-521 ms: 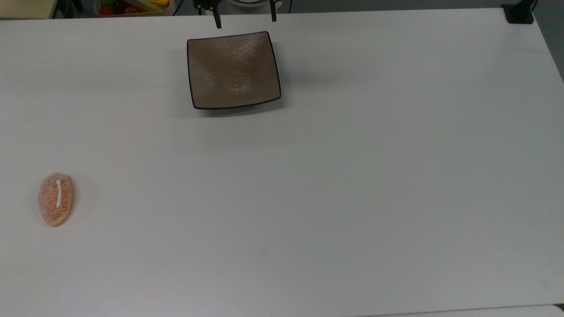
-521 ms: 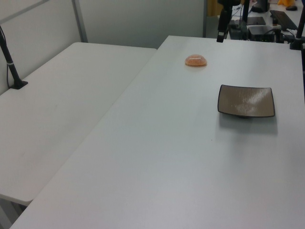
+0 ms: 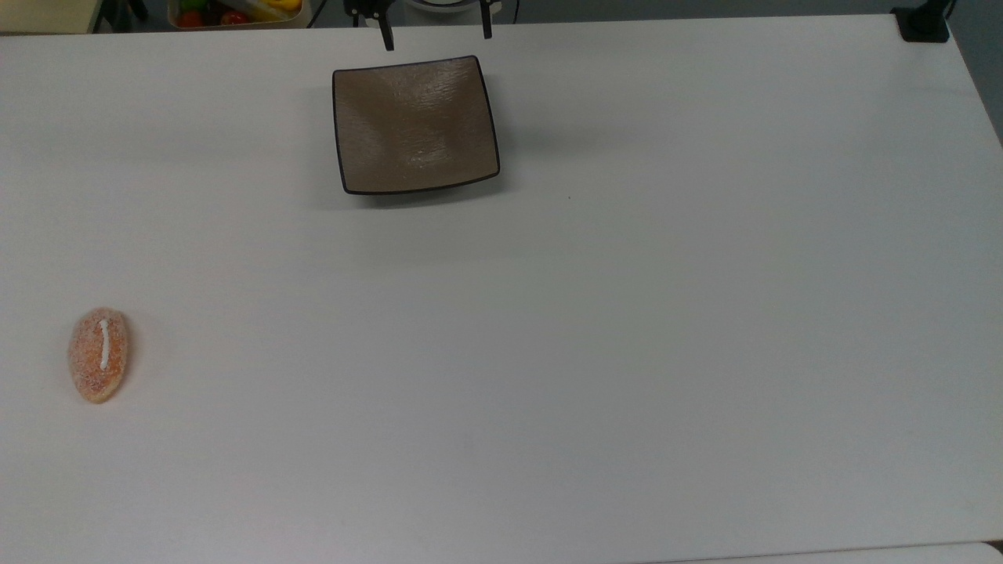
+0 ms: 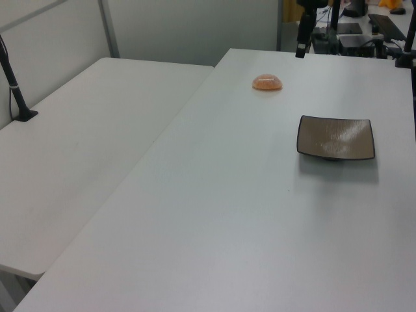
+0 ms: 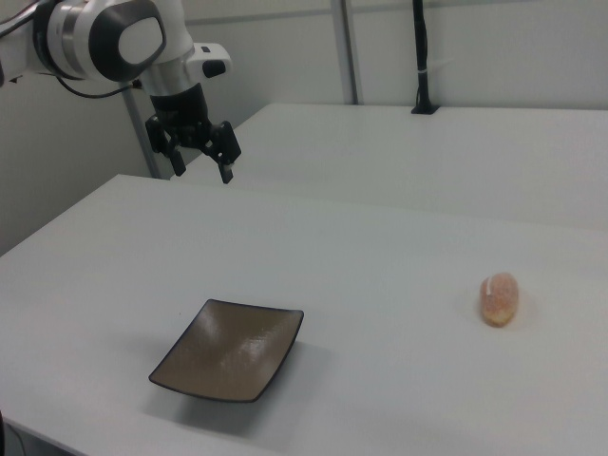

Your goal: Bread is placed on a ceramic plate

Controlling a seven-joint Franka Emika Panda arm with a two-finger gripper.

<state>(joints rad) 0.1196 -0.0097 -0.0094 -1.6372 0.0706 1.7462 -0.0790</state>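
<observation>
The bread (image 3: 99, 355), a small oval orange-brown bun with a white stripe, lies alone on the white table near the top view's left edge. It also shows as the bread (image 4: 267, 82) and the bread (image 5: 500, 298). The square brown ceramic plate (image 3: 415, 125) sits bare near the top view's upper edge, far from the bun; I also see the plate (image 4: 336, 136) and the plate (image 5: 228, 350). My gripper (image 5: 201, 167) hangs open and holding nothing, high above the table behind the plate. Its two fingers hang just beyond the plate's far edge at the gripper (image 3: 436, 33).
A box of colourful fruit (image 3: 235, 11) stands beyond the table's far edge. A black clamp (image 3: 923, 23) grips the top view's upper right corner. A second white table (image 4: 84, 149) adjoins, with a black post (image 4: 15, 88) on it.
</observation>
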